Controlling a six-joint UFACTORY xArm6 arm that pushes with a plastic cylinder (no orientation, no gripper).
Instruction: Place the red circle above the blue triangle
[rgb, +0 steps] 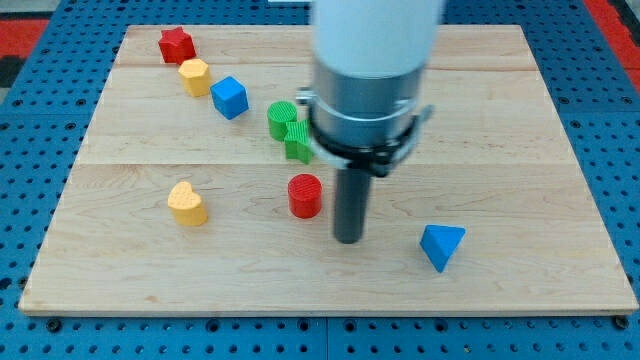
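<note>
The red circle (305, 195) stands near the middle of the wooden board (520, 150). The blue triangle (441, 245) lies toward the view's lower right. My tip (347, 239) rests on the board between them, just right of and slightly below the red circle, and well left of the blue triangle. It touches neither block as far as I can see. The arm's grey and white body hides the board above the rod.
A green circle (281, 118) and another green block (298, 141) sit together above the red circle. A blue cube (229, 97), a yellow block (194, 76) and a red star (176, 45) run toward the upper left. A yellow heart (187, 203) lies at left.
</note>
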